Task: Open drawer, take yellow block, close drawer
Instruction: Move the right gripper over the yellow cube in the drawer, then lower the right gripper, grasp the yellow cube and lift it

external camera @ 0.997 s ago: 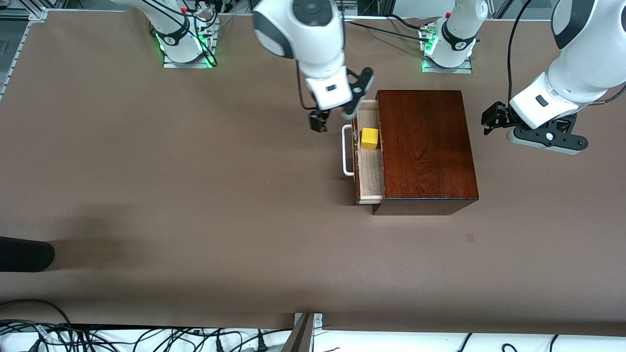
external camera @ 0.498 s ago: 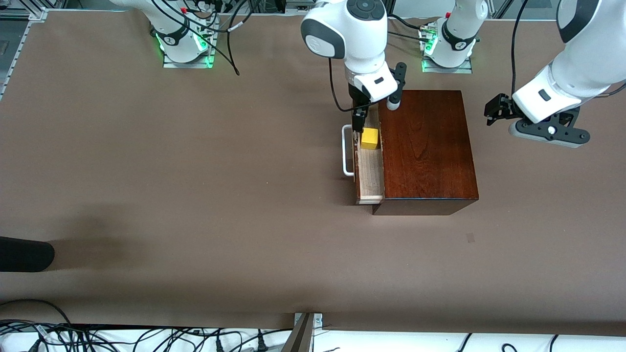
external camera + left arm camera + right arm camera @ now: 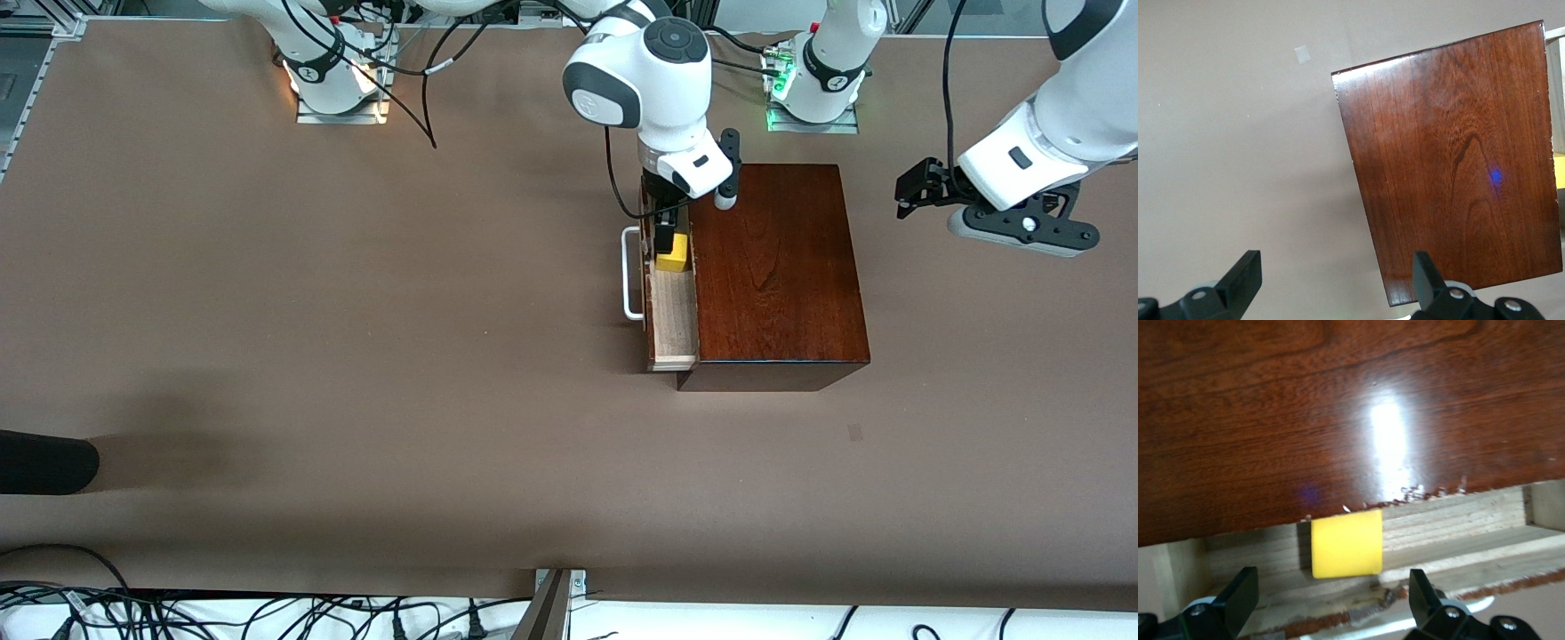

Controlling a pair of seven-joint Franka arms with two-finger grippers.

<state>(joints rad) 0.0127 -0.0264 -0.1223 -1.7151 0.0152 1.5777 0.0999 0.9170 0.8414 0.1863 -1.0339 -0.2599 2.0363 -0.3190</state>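
The drawer (image 3: pixel 673 307) is seen pulled partly out of the mahogany box (image 3: pixel 772 267) on the table (image 3: pixel 356 356). The right hand (image 3: pixel 669 233) is lowered over the yellow block (image 3: pixel 673 254) in the drawer, fingers spread. The left hand (image 3: pixel 916 188) is held above the table, beside the box.

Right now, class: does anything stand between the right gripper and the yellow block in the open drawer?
Nothing visible does. The right gripper hangs open over the yellow block, which lies in the pulled-out drawer close to the box's edge. That edge leaves little room for one finger.
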